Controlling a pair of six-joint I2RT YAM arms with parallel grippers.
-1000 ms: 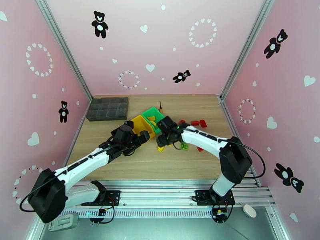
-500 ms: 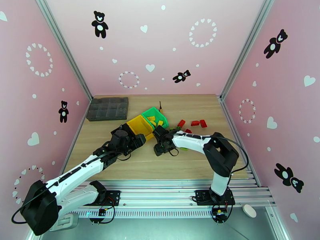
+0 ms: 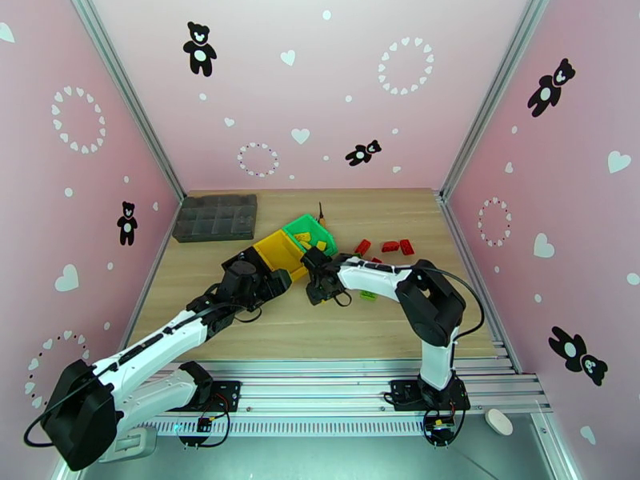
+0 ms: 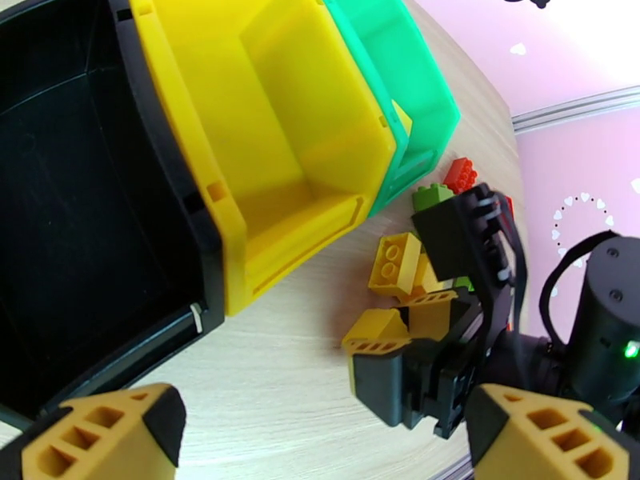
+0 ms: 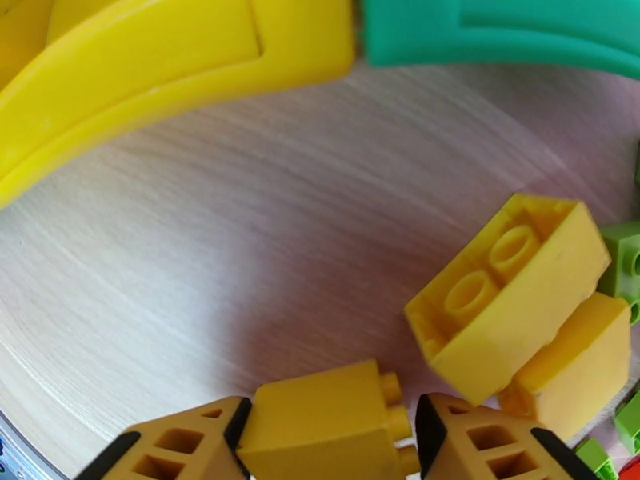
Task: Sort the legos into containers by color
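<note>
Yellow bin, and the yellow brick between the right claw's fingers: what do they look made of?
Yellow bin: looks like moulded hard plastic, smooth and slightly glossy, with soft highlights along its rounded rim. Yellow brick: likely rigid plastic too, satin sheen, with crisp edges and moulded studs.

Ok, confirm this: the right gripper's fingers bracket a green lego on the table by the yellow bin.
Wrong colour: the right wrist view shows a yellow lego between the fingers of the right gripper, on the table by the yellow bin.
</note>
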